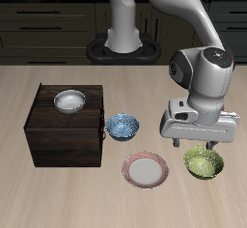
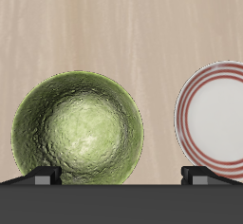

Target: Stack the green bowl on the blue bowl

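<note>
The green bowl (image 1: 204, 161), small, round and mottled yellow-green, sits on the table near its front edge. In the wrist view the green bowl (image 2: 78, 128) lies left of centre, mostly ahead of the gripper's fingers. The blue bowl (image 1: 123, 127), mottled blue and white, sits on the table beside the dark box, apart from the green bowl. My gripper (image 1: 203, 147) hovers just above the green bowl, and my gripper (image 2: 125, 176) is open and empty. Its fingertips (image 2: 43, 177) stand wide apart, one of them near the bowl's rim.
A pink-rimmed plate (image 1: 146, 169) lies between the two bowls near the front edge; the plate (image 2: 216, 119) shows beside the green bowl in the wrist view. A dark wooden box (image 1: 68, 135) holds a white-grey bowl (image 1: 69, 100) on top.
</note>
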Available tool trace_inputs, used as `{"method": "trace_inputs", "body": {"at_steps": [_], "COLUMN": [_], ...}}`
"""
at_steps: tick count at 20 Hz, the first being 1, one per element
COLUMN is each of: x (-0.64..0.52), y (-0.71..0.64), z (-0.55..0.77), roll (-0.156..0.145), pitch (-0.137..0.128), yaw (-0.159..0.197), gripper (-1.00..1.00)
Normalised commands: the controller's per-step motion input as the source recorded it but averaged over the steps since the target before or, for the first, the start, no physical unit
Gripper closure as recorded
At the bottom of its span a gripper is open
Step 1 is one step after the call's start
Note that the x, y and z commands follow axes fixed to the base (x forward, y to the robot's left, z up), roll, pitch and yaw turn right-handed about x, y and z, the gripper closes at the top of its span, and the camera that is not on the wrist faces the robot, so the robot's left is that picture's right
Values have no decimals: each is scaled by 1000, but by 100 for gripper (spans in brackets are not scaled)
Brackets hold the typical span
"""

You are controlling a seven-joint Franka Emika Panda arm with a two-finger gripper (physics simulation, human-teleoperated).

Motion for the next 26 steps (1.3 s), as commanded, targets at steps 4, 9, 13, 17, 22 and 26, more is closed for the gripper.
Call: {"method": "trace_inputs", "body": {"at_steps": [4,9,13,17,22,26], "x": [9,15,23,-13,17,-6], "y": [-3,94,-22,-30,-8,-10], "z": [-151,-191,-168,-211,-253,-210], "roll": [5,18,-8,4,4,46], "pitch": [10,18,23,32,44,60], "yaw": [1,9,-1,-7,1,-13], "gripper": [-100,-100,-100,-100,-100,-100]}}
